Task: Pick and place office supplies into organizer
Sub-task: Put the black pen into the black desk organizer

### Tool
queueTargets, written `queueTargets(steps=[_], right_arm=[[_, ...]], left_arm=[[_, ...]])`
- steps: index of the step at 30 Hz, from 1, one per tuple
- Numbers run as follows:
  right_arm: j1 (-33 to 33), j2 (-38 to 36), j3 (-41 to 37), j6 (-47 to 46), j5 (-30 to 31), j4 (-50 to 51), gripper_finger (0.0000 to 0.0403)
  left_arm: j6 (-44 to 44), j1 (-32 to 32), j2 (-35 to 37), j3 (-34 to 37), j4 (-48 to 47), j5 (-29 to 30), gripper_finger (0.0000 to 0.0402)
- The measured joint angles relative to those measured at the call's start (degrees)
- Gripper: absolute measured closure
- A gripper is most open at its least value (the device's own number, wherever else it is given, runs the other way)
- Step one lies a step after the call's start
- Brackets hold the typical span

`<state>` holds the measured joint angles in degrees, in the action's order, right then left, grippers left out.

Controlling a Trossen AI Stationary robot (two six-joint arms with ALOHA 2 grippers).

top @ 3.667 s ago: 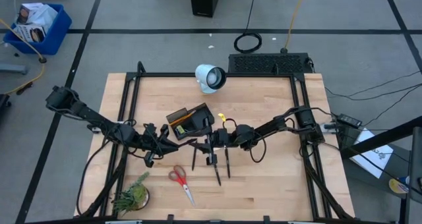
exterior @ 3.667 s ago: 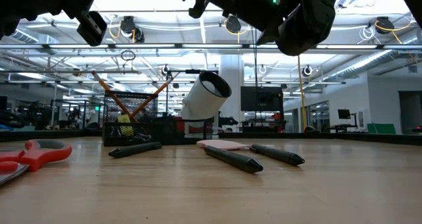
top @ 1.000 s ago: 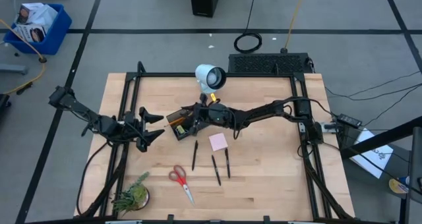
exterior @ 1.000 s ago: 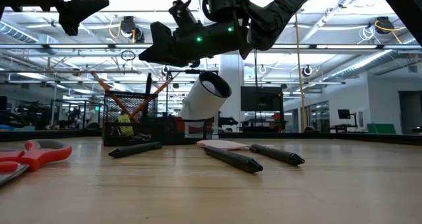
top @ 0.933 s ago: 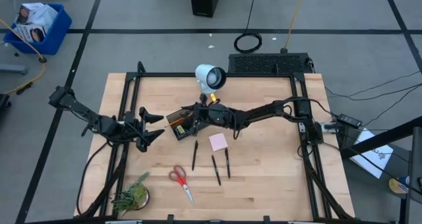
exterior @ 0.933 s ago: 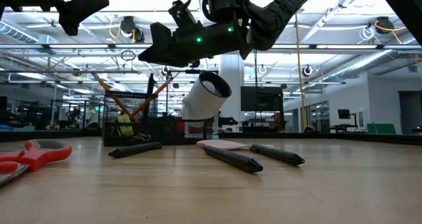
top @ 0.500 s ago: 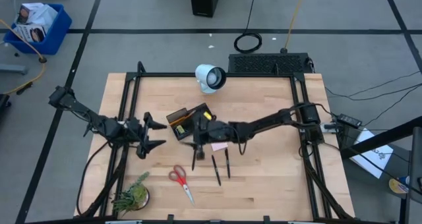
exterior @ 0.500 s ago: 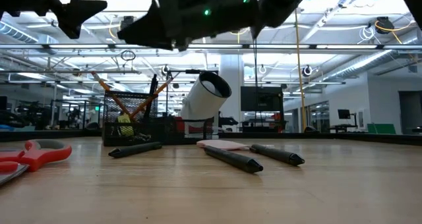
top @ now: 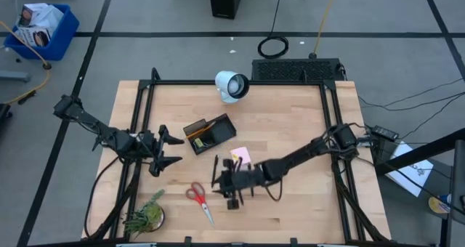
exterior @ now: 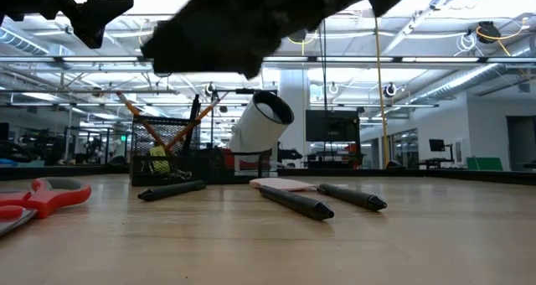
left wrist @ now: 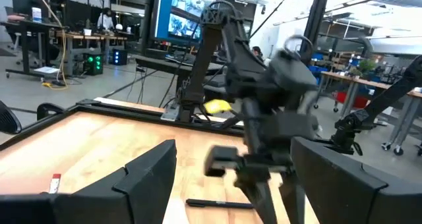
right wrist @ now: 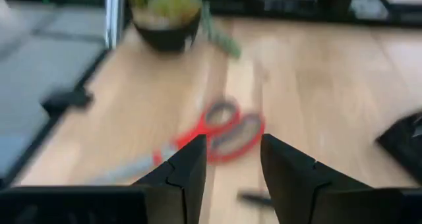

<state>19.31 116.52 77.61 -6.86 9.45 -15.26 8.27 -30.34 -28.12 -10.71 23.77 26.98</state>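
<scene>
The right gripper [top: 231,183], jaws parted and empty, is held over the pens [top: 215,170] for a pickup; the left gripper [top: 168,150] is parked open at 9 o'clock.

A robotics lab or open industrial workspace: grey floor [top: 145,14] marked with black tape lines, exposed ceiling trusses with strip lights [exterior: 435,59], far benches with monitors [left wrist: 188,16], cables [top: 274,46] trailing beside the wooden table [top: 298,131].
</scene>
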Motion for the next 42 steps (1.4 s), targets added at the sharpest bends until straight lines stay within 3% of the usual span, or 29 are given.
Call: queueTargets(steps=[7, 15, 19, 29, 39, 42], right_arm=[[5.8, -0.9, -4.6, -3.8, 17.3, 3.2, 0.0271], [15.7, -2.7, -10.3, -15.8, 45.1, 3.3, 0.0271], [18.8, -2.7, -12.1, -22.6, 54.3, 3.7, 0.0271], [22.3, -2.2, -18.4, -44.8, 56.2, 3.5, 0.0271], [21.5, -1.1, -19.3, -47.1, 46.2, 7.0, 0.0271], [22.1, -0.1, -16.9, -48.3, 45.8, 8.2, 0.0277]], left_arm=[[0.9, 0.0, 0.0, 0.0, -0.1, 0.0, 0.0102], [1.5, 0.0, 0.0, 0.0, -0.6, 0.0, 0.0105], [1.3, 0.0, 0.0, 0.0, -0.8, 0.0, 0.0105], [1.9, 0.0, 0.0, 0.0, -1.2, 0.0, 0.0105], [1.9, 0.0, 0.0, 0.0, -1.2, 0.0, 0.0105], [2.0, 0.0, 0.0, 0.0, -1.4, 0.0, 0.0105]])
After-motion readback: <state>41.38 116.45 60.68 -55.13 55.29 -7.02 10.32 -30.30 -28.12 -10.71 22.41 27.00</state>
